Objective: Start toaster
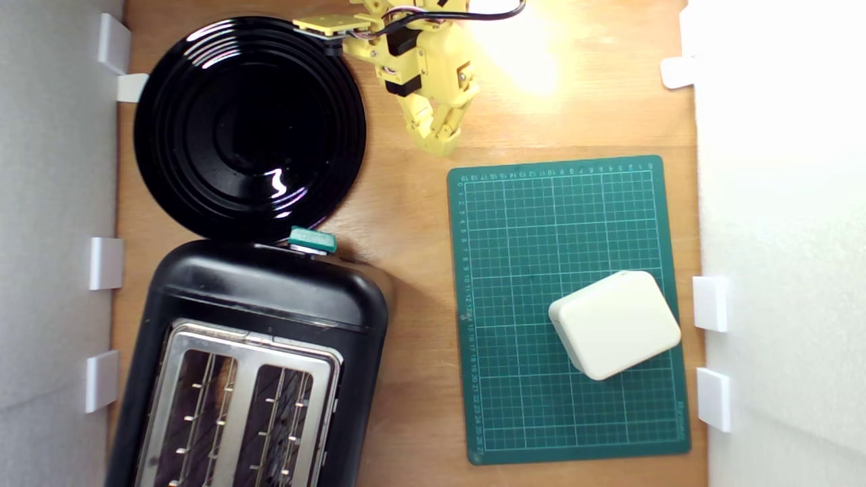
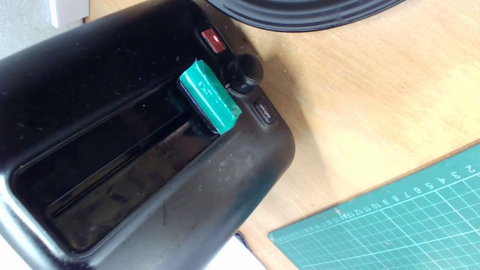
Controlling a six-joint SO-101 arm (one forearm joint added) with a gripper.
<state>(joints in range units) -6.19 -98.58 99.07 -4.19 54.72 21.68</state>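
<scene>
Glossy black is the toaster (image 1: 270, 297), and in the exterior view we see it at about 7 o'clock of the picture, on the wooden desk (image 1: 406, 223). Its silver top frame (image 1: 237, 399) goes around two slots. Its small teal-green lever (image 1: 312, 239) is at the toaster's 12 o'clock edge, just beside the rim of the round black plate (image 1: 249, 128); whether they touch, we cannot tell. In the wrist view the lever (image 2: 209, 96) stands out from the dark front panel, and next to it we see a round black knob (image 2: 244, 72), a lit red button (image 2: 213, 40) and a small dark button (image 2: 264, 110).

The yellow tool (image 1: 441, 138) is at about 12 o'clock of the exterior view, well apart from the toaster. Its fingers look pressed together and hold nothing.

At about 4 o'clock lies a green cutting mat (image 1: 534, 223), and a cream rounded box (image 1: 614, 323) rests on it.
</scene>
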